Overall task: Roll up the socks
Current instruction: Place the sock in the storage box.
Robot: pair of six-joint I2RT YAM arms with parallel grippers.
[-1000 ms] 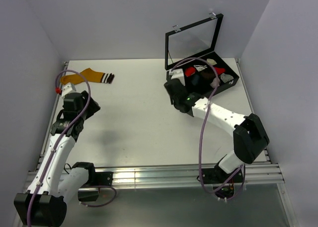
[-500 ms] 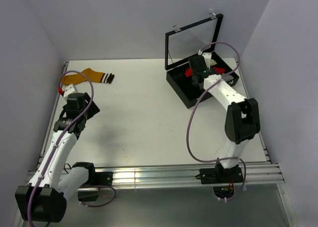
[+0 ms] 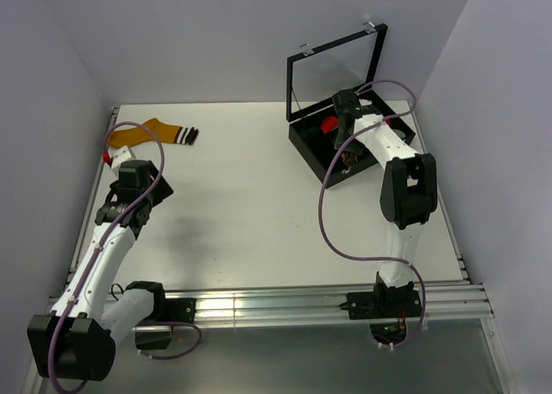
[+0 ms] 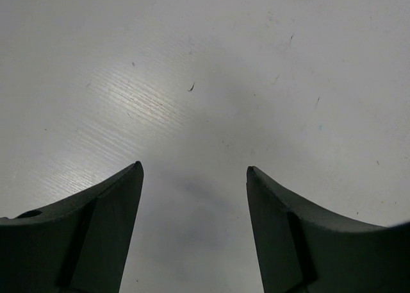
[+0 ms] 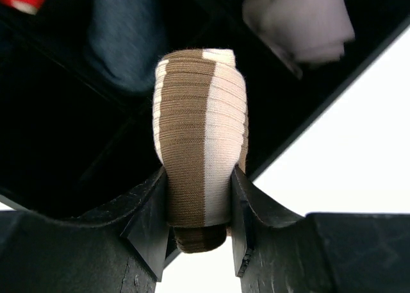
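Brown sock [image 5: 198, 139], rolled, clamped in right hand [image 5: 200, 177].

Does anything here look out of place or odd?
Only the orange sock: it lies flat and unrolled at the far left corner of the table, far from the box over which the right claw holds a rolled brown sock.

I can't read any text, label, brand, number or sign from here, not on the box [image 3: 312, 155], the rolled sock [image 5: 198, 165] or the table [image 3: 259, 204].
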